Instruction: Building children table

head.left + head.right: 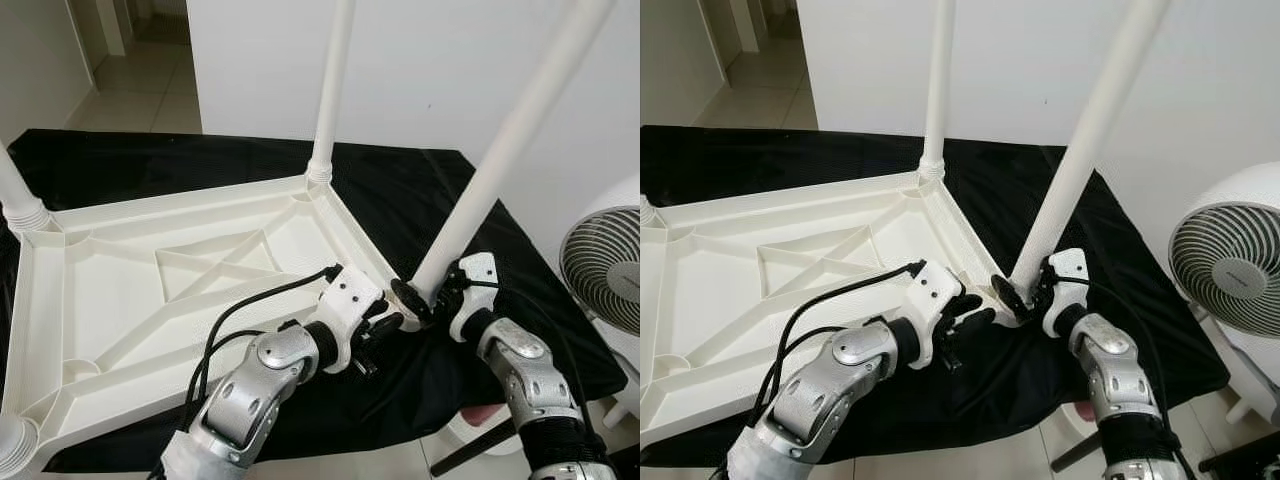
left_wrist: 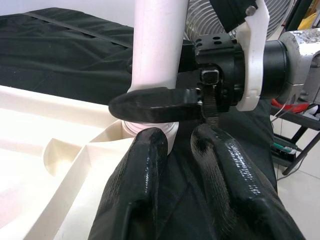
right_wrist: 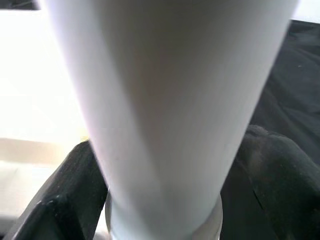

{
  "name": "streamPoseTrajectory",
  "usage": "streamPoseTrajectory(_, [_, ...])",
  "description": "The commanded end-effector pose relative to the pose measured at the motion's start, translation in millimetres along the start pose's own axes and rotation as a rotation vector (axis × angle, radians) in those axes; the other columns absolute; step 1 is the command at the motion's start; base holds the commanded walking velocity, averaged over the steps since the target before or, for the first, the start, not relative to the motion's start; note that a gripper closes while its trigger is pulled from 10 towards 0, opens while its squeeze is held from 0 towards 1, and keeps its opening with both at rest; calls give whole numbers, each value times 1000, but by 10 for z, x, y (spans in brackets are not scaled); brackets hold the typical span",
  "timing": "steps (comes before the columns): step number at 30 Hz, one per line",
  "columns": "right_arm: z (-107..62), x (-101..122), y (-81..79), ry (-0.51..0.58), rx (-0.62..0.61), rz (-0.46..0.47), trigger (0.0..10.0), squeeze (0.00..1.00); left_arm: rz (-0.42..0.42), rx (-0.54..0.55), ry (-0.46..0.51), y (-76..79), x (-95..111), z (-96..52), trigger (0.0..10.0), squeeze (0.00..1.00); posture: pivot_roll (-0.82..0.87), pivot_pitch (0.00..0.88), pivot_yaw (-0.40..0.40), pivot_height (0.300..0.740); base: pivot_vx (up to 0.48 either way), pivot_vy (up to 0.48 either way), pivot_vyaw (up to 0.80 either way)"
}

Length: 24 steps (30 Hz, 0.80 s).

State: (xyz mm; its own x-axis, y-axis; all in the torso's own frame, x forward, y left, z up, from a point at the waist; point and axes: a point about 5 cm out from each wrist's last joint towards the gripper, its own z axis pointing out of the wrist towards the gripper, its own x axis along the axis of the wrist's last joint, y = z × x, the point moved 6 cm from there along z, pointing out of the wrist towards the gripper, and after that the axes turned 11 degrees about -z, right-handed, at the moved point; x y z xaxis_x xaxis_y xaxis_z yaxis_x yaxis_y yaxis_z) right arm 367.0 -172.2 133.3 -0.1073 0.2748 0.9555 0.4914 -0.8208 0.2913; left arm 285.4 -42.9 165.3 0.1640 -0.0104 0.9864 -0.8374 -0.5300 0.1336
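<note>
Left eye view: an upturned white tabletop (image 1: 170,290) lies on a black cloth (image 1: 420,200), filling the centre and left of the frame. A tilted white leg (image 1: 500,170) rises from its near right corner and runs out of the top right. The right gripper (image 1: 425,300) has its jaws pinched around the base of this leg, at lower centre-right. The left gripper (image 1: 385,325) sits just beside it, its jaws slightly apart and holding nothing. A second leg (image 1: 333,90) stands at the far corner, cut off at the top.

Right eye view: a white fan (image 1: 1230,265) stands at the right edge.

Left wrist view: the left fingers (image 2: 142,190) lie below the leg base.

Right wrist view: the leg (image 3: 165,110) is blurred.
</note>
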Motion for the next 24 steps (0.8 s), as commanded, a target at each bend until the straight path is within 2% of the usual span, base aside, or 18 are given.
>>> streamPoseTrajectory(1, [-1, -1, 10, 2, 17, -18, 10000, 0, 8, -10, 0, 36, 3, 31, 10000, 0, 13, 46, -71, 740, 0, 0, 0])
streamPoseTrajectory(4, [11, -11, 18, 0, 52, -34, 10000, 0, 8, -13, -1, 38, 3, 38, 10000, 0, 14, 47, -70, 740, 0, 0, 0])
streamPoseTrajectory(5, [20, -13, 24, -2, 64, -49, 8980, 0, 8, -14, -1, 38, 3, 40, 10000, 0, 14, 47, -70, 740, 0, 0, 0])
streamPoseTrajectory(6, [28, -1, 35, 6, 81, -64, 0, 0, 2, -20, -18, 46, -36, 48, 10000, 0, 14, 47, -71, 740, 0, 0, 0])
streamPoseTrajectory(17, [4, -28, 38, 4, 107, -41, 0, 0, -26, -14, -63, 52, -184, 70, 10000, 0, 1, 59, -80, 740, 0, 0, 0])
streamPoseTrajectory(24, [-28, -121, -18, -21, 42, 15, 0, 0, -28, 19, -75, -11, -251, 93, 10000, 0, -3, 63, -86, 740, 0, 0, 0])
